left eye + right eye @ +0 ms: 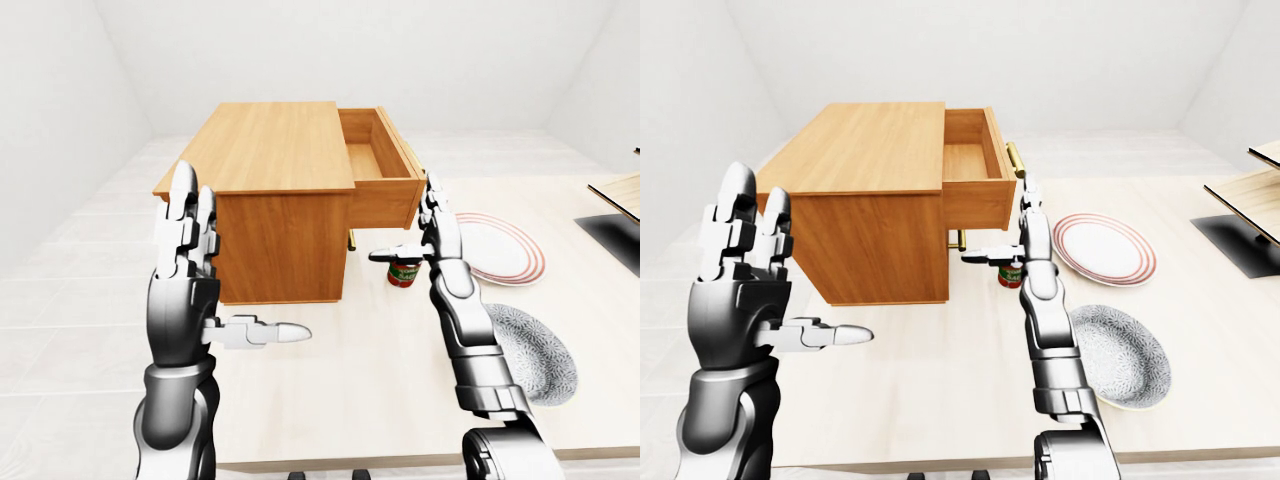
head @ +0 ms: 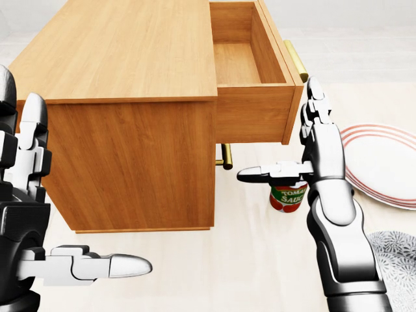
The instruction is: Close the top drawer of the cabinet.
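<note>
While top drawer (image 2: 250, 78) stands pulled out, right hand (image 2: 318, 153) open-fingered just beside its face; left hand (image 2: 26, 214) open, well apart.

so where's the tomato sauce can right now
In the head view the tomato sauce can stands on the table right of centre, just below the open top drawer, partly behind the right hand, with the striped plate to its right.

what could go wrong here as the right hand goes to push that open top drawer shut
The open right hand is beside the top drawer front, with its thumb stretched over the tomato sauce can. A sweep toward the cabinet could tip the can. The brass handle juts from the front, so the fingers might snag on it. Pushing only the near corner might skew the drawer.
</note>
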`<state>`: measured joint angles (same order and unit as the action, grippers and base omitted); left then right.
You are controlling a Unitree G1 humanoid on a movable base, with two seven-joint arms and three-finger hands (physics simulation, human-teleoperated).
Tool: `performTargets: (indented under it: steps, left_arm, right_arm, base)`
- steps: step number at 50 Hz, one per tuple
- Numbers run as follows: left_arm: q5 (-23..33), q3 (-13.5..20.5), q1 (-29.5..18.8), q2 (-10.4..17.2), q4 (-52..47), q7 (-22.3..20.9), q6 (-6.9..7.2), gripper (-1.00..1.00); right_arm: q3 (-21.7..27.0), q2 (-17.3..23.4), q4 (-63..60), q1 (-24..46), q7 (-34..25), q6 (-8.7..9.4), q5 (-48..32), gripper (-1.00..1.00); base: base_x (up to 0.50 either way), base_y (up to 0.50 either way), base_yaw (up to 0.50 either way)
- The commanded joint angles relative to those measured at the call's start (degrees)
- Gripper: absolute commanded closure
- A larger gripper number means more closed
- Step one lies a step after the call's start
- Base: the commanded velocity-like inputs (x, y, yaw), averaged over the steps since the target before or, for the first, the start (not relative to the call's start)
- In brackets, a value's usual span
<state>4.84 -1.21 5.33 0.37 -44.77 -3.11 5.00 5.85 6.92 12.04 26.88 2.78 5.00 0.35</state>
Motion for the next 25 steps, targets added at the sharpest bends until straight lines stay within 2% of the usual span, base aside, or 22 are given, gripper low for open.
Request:
performTargets:
  steps: [1, 10, 16, 25]
  left_arm:
    - [-0.1, 0.0, -0.1, 0.0, 0.7, -0.2, 0.0, -1.0]
    - [-0.2, 0.1, -0.1, 0.0, 1.8, -0.2, 0.0, -1.0]
    - [-0.3, 0.2, 0.0, 0.0, 2.0, -0.3, 0.0, -1.0]
    - [-1.2, 1.1, -0.5, -0.2, 3.7, -0.3, 0.0, -1.0]
  right_arm:
    - [-0.3, 0.6, 5.7, 2.5, 0.2, 0.0, -0.2, -1.0]
    - [-0.7, 0.3, 5.5, 3.5, 0.3, 0.0, -0.3, -1.0]
    - [-3.1, -1.2, -0.8, 0.5, -0.3, 0.0, -2.0, -1.0]
    - [-2.8, -2.2, -7.0, -2.0, -1.4, 0.0, -2.4, -1.0]
  base:
    - [0.0, 0.0, 0.0]
    - [0.0, 0.0, 0.0]
    - [0.0, 0.0, 0.0]
    - [0.0, 0.0, 0.0]
